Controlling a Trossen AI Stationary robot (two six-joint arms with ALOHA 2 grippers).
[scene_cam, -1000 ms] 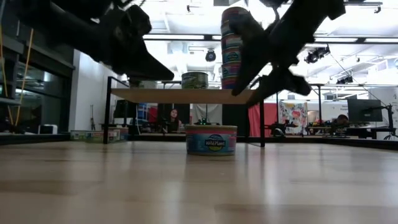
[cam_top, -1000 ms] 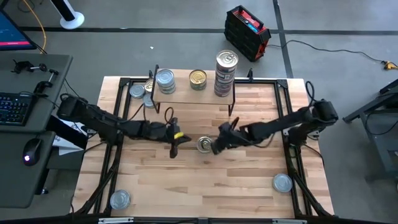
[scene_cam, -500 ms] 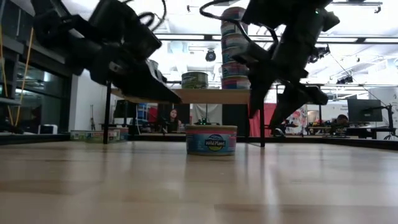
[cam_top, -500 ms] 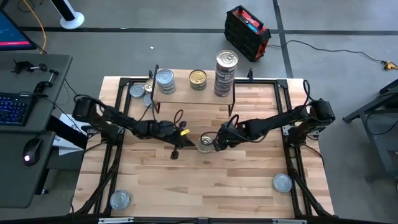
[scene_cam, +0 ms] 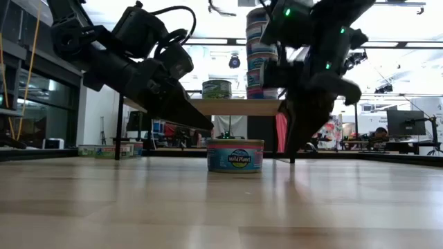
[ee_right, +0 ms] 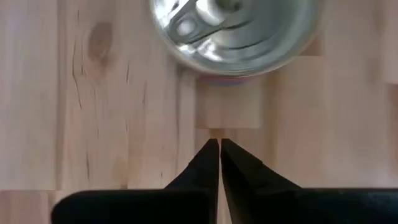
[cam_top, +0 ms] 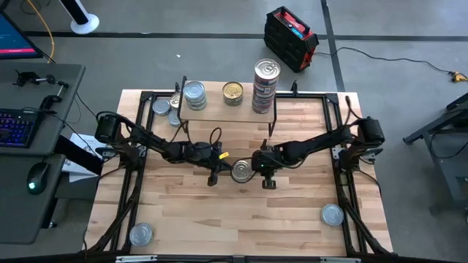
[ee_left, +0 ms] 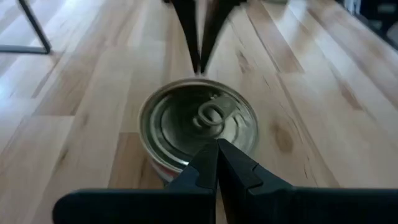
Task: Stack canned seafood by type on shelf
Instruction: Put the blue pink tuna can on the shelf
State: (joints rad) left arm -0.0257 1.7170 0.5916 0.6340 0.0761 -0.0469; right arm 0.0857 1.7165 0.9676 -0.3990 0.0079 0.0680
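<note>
One tin of canned seafood [cam_top: 240, 171] with a silver pull-tab lid stands upright on its base mid-table; its side label shows in the low view [scene_cam: 235, 155]. My left gripper [ee_left: 216, 144] is shut and slants down at the tin's left rim [scene_cam: 210, 127]; I see no touch. My right gripper [ee_right: 219, 143] is shut and points down at the bare wood just right of the tin [scene_cam: 296, 142], apart from it. The shelf [cam_top: 227, 111] stands at the far edge. On it are a silver-lidded tin [cam_top: 194, 93], a gold-lidded tin [cam_top: 232, 93] and a tall stack of tins [cam_top: 265, 86].
More tins sit to the left of the shelf's left end [cam_top: 162, 107]. Single silver-lidded tins stand at the near left corner [cam_top: 141, 234] and the near right corner [cam_top: 333, 214]. A black frame [cam_top: 340, 157] runs along the table's sides. Bare wood lies between the middle tin and the near edge.
My right gripper has rolled about its own axis, sunk toward the table just right of the tin, and shut from open. My left gripper, shut throughout, has come down and moved right toward the tin. The tin has stayed in place.
</note>
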